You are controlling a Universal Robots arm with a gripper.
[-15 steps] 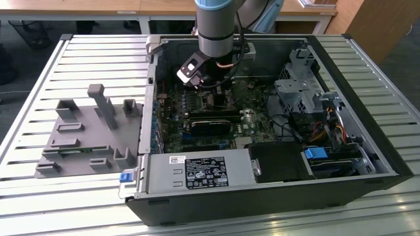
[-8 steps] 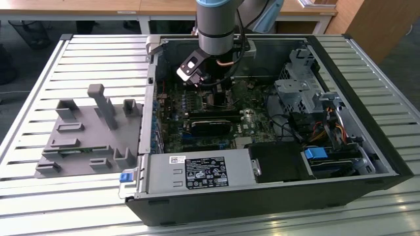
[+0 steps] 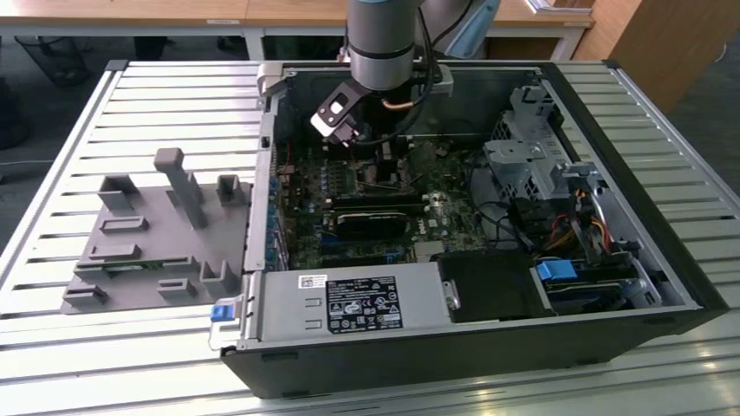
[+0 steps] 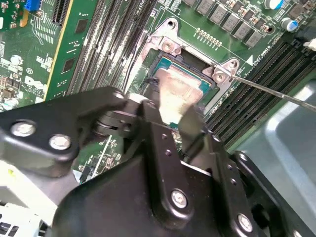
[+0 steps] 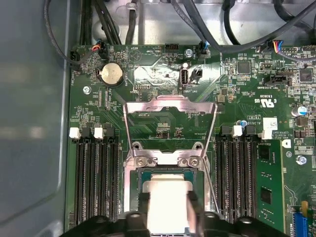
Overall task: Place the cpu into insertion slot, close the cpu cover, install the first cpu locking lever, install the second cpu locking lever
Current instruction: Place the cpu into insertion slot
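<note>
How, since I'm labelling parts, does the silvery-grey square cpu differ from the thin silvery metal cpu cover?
The flat silvery-grey square cpu is a solid plate; the thin silvery metal cpu cover is a frame around a large window. The cpu sits at the insertion slot between the end effector's fingers; the cpu cover is swung open, off the slot, ungripped. Both are square, shiny metal.

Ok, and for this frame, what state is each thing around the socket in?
cpu: held by the pincer, down at the insertion slot, seating unclear
pincer: shut on the cpu
insertion slot: uncovered
cpu cover: swung open
locking lever: unlatched, swung out
computer case: side open
</note>
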